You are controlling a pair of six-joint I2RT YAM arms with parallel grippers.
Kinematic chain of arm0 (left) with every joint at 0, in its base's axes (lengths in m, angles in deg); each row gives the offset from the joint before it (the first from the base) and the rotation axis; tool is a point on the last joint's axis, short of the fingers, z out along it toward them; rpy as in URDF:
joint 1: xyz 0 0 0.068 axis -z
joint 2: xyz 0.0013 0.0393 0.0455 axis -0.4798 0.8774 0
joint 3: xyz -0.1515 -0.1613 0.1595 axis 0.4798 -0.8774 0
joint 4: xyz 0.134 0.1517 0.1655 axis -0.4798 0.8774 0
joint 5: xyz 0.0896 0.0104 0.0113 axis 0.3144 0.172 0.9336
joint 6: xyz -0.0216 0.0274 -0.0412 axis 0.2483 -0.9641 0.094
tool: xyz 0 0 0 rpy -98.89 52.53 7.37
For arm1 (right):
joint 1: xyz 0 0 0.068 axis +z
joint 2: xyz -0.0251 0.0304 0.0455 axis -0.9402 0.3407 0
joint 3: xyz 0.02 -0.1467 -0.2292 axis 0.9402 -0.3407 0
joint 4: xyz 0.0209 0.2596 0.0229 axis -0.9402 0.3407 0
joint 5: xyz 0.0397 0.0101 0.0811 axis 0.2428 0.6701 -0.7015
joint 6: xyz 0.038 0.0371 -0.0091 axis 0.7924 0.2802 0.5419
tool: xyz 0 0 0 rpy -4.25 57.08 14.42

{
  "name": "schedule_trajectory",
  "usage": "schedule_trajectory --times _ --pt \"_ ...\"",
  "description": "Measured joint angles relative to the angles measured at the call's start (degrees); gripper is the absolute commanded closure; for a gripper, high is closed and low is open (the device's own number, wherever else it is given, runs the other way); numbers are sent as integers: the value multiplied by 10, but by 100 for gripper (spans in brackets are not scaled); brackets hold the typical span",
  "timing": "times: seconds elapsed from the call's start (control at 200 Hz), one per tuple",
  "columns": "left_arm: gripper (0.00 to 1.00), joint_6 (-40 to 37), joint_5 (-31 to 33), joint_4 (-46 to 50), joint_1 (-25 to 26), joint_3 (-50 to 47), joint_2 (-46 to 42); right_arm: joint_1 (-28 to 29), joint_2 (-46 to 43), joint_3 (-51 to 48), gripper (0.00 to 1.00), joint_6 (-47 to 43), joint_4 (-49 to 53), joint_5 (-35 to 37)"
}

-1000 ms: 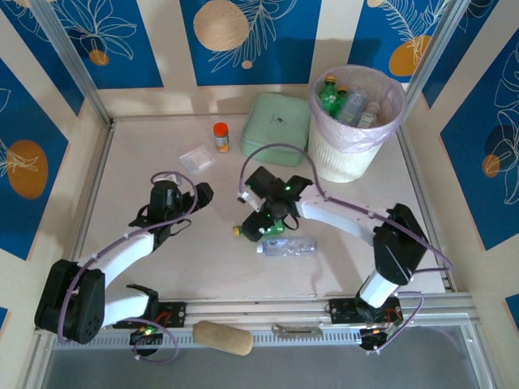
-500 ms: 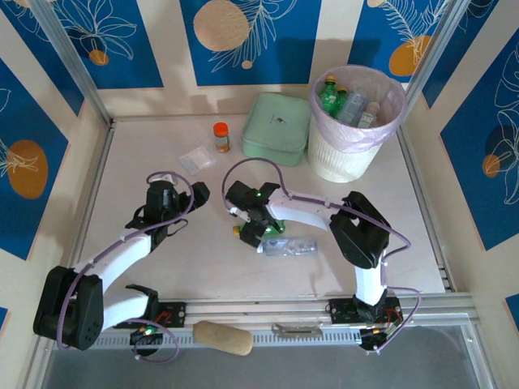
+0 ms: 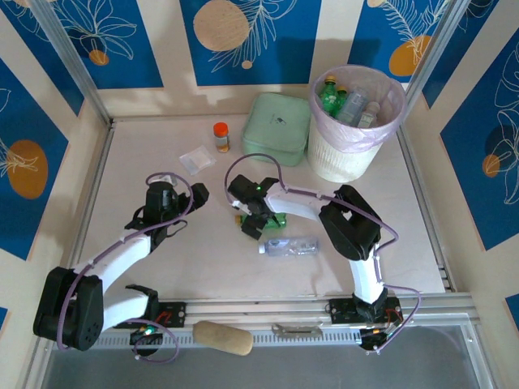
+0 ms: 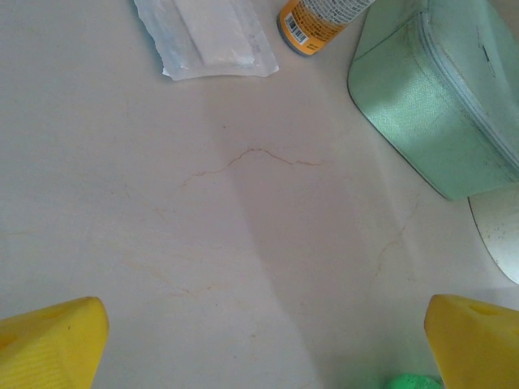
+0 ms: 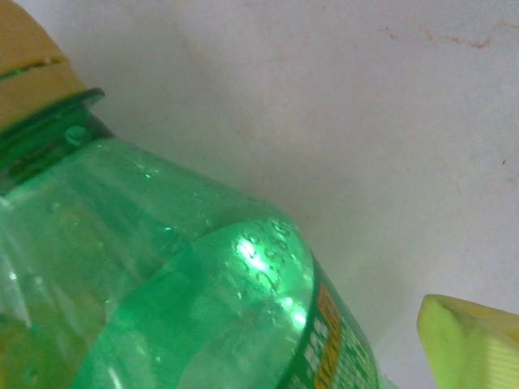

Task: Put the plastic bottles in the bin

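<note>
A green plastic bottle [image 3: 274,220] with a tan cap [image 5: 24,40] lies on its side mid-table. My right gripper [image 3: 253,220] is lowered over it and open. One yellow finger [image 5: 470,340] stands clear of the bottle's label side; the other finger is out of frame. A clear bottle [image 3: 288,245] with a blue label lies just in front of the green one. The white ribbed bin [image 3: 336,158] at the back right holds several bottles [image 3: 349,101]. My left gripper [image 3: 193,197] is open over bare table, yellow fingertips [image 4: 49,340] wide apart, nothing between them.
A mint green lidded box [image 3: 276,128] sits left of the bin, also in the left wrist view [image 4: 438,105]. An orange-capped jar [image 3: 220,136] and a flat clear bag [image 3: 197,158] lie at the back left. Aluminium rails edge the table.
The right arm has folded in and its gripper has moved left and down over the green bottle. The left arm has barely moved.
</note>
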Motion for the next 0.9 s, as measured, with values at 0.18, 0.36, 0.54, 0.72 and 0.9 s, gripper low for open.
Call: schedule_trajectory --times 0.18,0.36,0.54,0.72,0.9 --pt "0 1 0 0 0 0 -2 -4 5 1 7 -5 -2 -6" --pt "0 1 0 0 0 0 -2 -5 7 2 14 -10 -2 -14" --pt "0 1 0 0 0 0 -2 -5 9 4 23 -17 -1 -23" --pt "0 1 0 0 0 -2 -2 -8 14 10 36 -20 -12 -16" --pt "0 1 0 0 0 -7 -2 -10 17 14 47 -30 -17 -11"
